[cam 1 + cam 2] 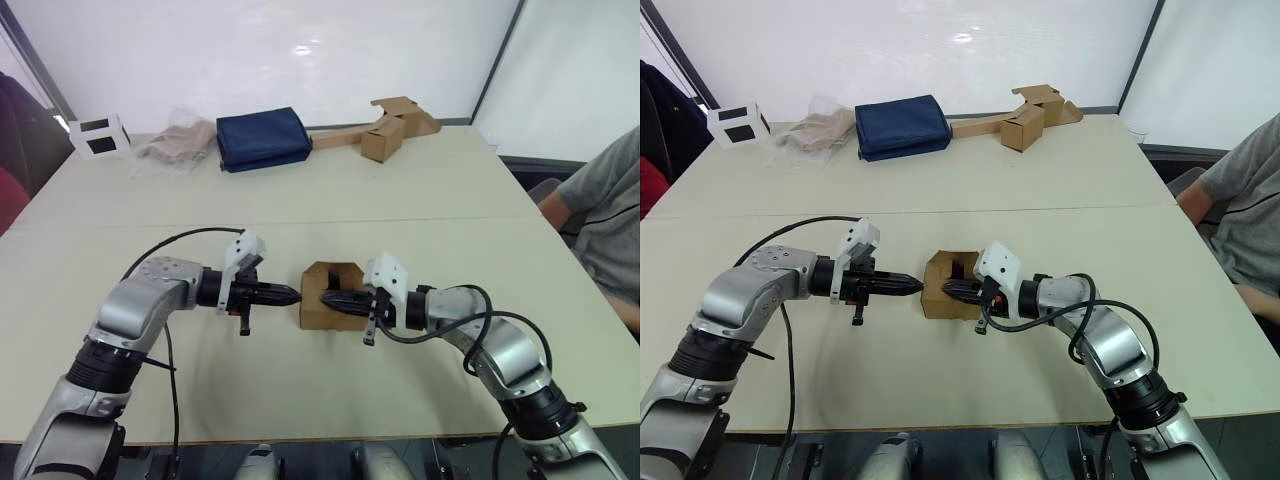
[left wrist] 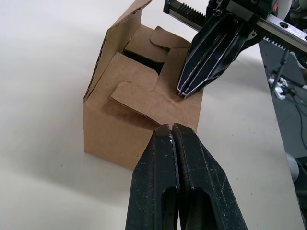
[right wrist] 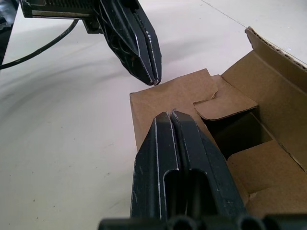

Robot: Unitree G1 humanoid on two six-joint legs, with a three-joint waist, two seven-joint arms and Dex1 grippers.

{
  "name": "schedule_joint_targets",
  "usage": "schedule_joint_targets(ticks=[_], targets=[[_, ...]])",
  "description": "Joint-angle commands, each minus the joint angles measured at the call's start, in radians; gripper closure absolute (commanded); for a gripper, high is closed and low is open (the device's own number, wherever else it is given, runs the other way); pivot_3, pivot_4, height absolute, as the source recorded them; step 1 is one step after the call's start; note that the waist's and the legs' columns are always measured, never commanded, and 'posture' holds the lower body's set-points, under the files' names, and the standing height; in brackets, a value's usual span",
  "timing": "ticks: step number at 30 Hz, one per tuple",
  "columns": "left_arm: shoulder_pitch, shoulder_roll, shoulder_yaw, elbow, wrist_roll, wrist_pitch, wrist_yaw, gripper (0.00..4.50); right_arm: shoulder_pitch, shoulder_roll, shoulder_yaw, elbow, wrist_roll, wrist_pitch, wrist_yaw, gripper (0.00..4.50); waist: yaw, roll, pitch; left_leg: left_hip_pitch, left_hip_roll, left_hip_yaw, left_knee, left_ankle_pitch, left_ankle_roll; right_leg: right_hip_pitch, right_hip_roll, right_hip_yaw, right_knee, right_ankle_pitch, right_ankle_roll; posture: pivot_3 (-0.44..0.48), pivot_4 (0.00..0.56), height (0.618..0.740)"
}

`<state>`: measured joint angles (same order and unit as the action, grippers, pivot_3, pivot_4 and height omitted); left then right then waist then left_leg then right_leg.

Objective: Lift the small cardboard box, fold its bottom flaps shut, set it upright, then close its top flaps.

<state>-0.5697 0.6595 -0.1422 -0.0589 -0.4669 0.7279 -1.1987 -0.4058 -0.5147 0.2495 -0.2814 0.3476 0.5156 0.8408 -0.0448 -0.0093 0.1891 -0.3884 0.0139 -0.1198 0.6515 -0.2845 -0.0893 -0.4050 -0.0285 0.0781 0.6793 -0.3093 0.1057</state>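
Left hand [image 1: 290,294], fingers pressed together and empty, is held just beside the small plain brown corrugated cardboard box [image 1: 322,313], upright on the pale table [image 1: 400,190]; top flaps [image 2: 144,98] part-folded. Right hand [image 1: 332,298], likewise closed and empty, is over them, nearer

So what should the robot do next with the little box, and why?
Probably push the raised flap down with the left gripper. The small cardboard box stands upright on the table, some flaps already folded in, one upright. Both grippers, left gripper too, are shut at its top.
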Motion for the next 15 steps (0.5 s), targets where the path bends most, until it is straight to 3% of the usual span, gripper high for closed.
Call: schedule_joint_targets(ticks=[1, 10, 15], targets=[[-0.034, -0.005, 0.004, -0.013, -0.015, -0.011, -0.012, 4.46, -0.011, 0.011, -0.017, -0.018, 0.001, -0.006, -0.005, 4.5, 0.0, 0.0, 0.0, 0.0, 0.0, 0.0, 0.0, 0.0, 0.0, 0.0, 0.0, 0.0, 0.0, 0.0, 0.0, 0.0, 0.15, 0.74], [-0.026, -0.038, -0.04, 0.016, 0.038, -0.073, 0.009, 4.46, -0.021, 0.002, -0.054, -0.061, 0.049, 0.035, 0.004, 4.5, 0.0, 0.0, 0.0, 0.0, 0.0, 0.0, 0.0, 0.0, 0.0, 0.0, 0.0, 0.0, 0.0, 0.0, 0.0, 0.0, 0.15, 0.74], [-0.025, -0.042, -0.041, 0.025, 0.043, -0.079, 0.01, 4.46, -0.09, 0.09, -0.21, -0.072, 0.244, 0.118, -0.051, 4.5, 0.0, 0.0, 0.0, 0.0, 0.0, 0.0, 0.0, 0.0, 0.0, 0.0, 0.0, 0.0, 0.0, 0.0, 0.0, 0.0, 0.15, 0.74]])
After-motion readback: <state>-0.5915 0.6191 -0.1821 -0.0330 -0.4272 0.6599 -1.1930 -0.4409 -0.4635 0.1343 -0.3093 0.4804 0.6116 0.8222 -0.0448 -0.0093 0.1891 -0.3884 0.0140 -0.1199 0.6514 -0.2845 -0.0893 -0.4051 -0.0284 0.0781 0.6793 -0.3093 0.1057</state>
